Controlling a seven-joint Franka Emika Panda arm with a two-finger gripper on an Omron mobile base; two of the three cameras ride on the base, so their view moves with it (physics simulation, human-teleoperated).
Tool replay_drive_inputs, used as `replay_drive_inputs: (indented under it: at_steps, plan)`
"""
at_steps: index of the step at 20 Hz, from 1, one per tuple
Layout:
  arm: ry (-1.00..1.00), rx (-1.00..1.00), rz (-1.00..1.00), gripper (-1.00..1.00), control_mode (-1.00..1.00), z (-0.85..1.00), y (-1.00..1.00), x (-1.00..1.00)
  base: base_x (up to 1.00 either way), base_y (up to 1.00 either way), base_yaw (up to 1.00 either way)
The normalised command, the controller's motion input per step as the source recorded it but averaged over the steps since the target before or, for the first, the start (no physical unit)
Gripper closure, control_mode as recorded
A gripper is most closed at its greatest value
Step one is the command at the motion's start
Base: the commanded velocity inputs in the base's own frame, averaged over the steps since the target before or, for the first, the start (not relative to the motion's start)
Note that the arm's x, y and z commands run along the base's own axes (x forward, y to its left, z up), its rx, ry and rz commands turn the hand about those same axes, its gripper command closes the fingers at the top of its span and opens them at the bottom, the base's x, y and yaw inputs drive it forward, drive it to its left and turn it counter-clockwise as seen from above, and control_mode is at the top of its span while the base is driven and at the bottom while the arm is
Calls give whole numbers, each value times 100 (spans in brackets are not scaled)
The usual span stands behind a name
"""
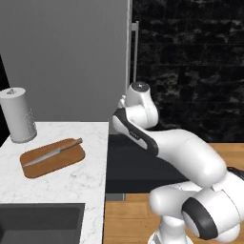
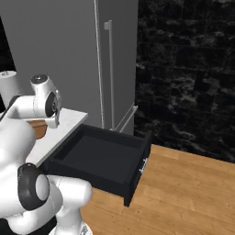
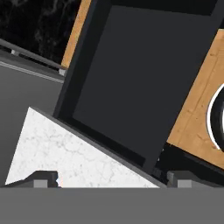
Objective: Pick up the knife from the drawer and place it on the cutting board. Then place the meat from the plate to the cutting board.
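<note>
The knife (image 1: 52, 153), silver blade and light wooden handle, lies diagonally on the brown cutting board (image 1: 53, 158) on the white marble counter (image 1: 71, 181). A corner of the cutting board (image 2: 40, 129) peeks out behind the arm. The dark drawer (image 2: 98, 156) stands pulled out with nothing inside; the hand view looks down into the drawer (image 3: 140, 74). My gripper (image 3: 111, 179) hovers over the counter corner (image 3: 65, 155) beside the drawer, open, with nothing between its fingers. The meat and the plate are out of view.
A paper towel roll (image 1: 18, 115) stands at the counter's back left. A dark sink basin (image 1: 40, 223) sits at the near left. A tall grey fridge (image 2: 69, 59) with a long handle (image 2: 110, 69) rises behind the drawer. Wooden floor (image 2: 183, 193) lies to the right.
</note>
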Motion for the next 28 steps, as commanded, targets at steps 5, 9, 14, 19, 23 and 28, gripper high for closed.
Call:
replay_drive_inputs:
  at_steps: [5, 9, 14, 19, 23, 28]
  plan:
    - [1, 0, 0, -100, 100, -3, -3, -17, -13, -8, 0]
    - [0, 0, 0, -100, 100, 0, 0, 0, -74, -38, 54]
    - [0, 0, 0, -100, 100, 0, 0, 0, -28, -5, 89]
    - [0, 0, 0, -100, 100, 0, 0, 0, -10, 0, 100]
    - [0, 0, 0, -100, 100, 0, 0, 0, -8, 0, 100]
    - [0, 0, 0, -100, 100, 0, 0, 0, -12, 0, 100]
